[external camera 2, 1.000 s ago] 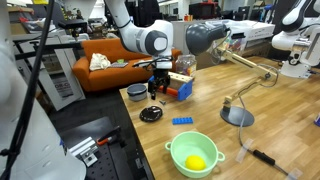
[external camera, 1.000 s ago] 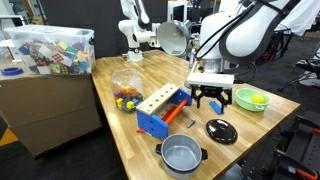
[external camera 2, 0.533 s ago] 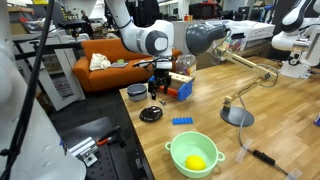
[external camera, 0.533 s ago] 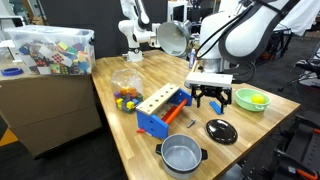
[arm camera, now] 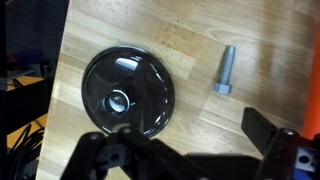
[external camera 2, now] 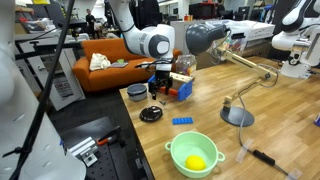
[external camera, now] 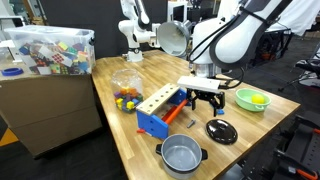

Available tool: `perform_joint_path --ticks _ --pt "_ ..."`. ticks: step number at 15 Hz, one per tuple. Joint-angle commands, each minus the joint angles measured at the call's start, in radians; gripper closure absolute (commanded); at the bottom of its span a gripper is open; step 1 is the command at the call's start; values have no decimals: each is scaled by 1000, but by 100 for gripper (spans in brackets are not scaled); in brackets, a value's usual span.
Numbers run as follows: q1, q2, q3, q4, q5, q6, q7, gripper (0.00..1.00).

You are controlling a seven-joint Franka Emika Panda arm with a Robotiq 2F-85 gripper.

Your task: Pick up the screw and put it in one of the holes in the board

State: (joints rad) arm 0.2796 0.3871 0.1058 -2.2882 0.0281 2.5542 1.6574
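The screw, a grey bolt with a hex head, lies flat on the wooden tabletop in the wrist view. My gripper is open and empty above the table, and the screw lies just beyond its fingertips. In both exterior views the gripper hovers low beside the blue toy tool tray. The board, a pale plank with a row of dark holes, is fixed on that tray. The screw is small but visible in the exterior views.
A black round lid lies next to the screw. A steel pot stands near the table's front edge, a green bowl beyond the gripper, and a clear jar of coloured blocks behind the board.
The gripper has shifted a little sideways toward the blue tray, staying open and low. The things on the table have not moved.
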Motion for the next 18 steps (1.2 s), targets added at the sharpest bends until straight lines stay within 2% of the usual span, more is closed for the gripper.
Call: perform_joint_path --ticks 1,9,18 --pt "8 41 -15 33 20 12 11 0" --pt "-1 112 -11 86 80 29 -13 0" --pt "5 141 -1 93 109 44 -22 0"
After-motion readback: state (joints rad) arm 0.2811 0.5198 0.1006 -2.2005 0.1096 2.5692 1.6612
